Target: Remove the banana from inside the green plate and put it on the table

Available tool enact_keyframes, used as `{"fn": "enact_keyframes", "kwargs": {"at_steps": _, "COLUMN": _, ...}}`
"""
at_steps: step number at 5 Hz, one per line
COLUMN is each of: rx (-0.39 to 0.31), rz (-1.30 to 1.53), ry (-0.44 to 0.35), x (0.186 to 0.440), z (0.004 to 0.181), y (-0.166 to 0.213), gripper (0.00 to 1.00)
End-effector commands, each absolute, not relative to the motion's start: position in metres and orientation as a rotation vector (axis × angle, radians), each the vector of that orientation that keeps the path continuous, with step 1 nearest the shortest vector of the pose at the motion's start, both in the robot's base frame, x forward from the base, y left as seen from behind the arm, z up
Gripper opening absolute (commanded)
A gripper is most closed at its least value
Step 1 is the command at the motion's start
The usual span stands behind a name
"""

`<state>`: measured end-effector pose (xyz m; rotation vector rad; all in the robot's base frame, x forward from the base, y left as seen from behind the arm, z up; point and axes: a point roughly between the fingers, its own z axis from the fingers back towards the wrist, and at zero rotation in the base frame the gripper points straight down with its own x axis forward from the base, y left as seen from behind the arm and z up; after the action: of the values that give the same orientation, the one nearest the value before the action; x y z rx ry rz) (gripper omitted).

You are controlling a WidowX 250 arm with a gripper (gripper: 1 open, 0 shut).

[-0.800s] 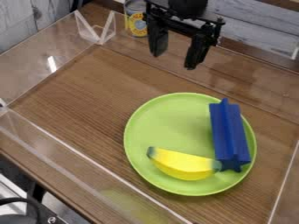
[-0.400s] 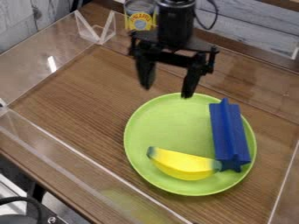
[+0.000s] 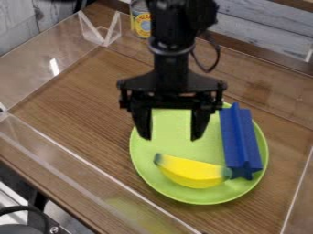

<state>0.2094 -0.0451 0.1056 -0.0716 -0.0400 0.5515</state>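
Observation:
The yellow banana (image 3: pixel 193 171) lies inside the green plate (image 3: pixel 166 132), near its front edge, curved with a dark tip at the left. A blue star-shaped block (image 3: pixel 240 139) rests across the plate's right side. My gripper (image 3: pixel 170 129) hangs above the plate's middle, just behind the banana, with its two black fingers (image 3: pixel 142 120) spread wide and nothing between them. The fingertips stand a little above the plate surface, apart from the banana. The brown wood-grain table (image 3: pixel 86 101) carries the plate.
Clear acrylic walls (image 3: pixel 43 55) border the table at the left, back and front. A clear bracket (image 3: pixel 101 30) sits at the back left. Bare wood shows left of the plate.
The gripper has come forward from the back of the table and down over the plate, staying open. The banana, block and plate have not moved.

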Motion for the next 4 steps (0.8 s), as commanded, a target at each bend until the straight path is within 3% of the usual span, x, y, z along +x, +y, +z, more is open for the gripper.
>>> {"fn": "enact_keyframes", "kwargs": {"at_steps": 1, "rx": -0.124, "rz": 0.637, "ry": -0.091, "x": 0.207, "z": 0.097, "y": -0.05, "gripper": 1.0}}
{"fn": "enact_keyframes", "kwargs": {"at_steps": 2, "rx": -0.157, "rz": 0.725, "ry": -0.103, "x": 0.204, "z": 0.082, "y": -0.049, "gripper": 1.0}}
{"fn": "enact_keyframes", "kwargs": {"at_steps": 4, "rx": -0.192, "rz": 0.858, "ry": -0.099, "x": 0.215, "z": 0.077, "y": -0.041, "gripper": 1.0}}
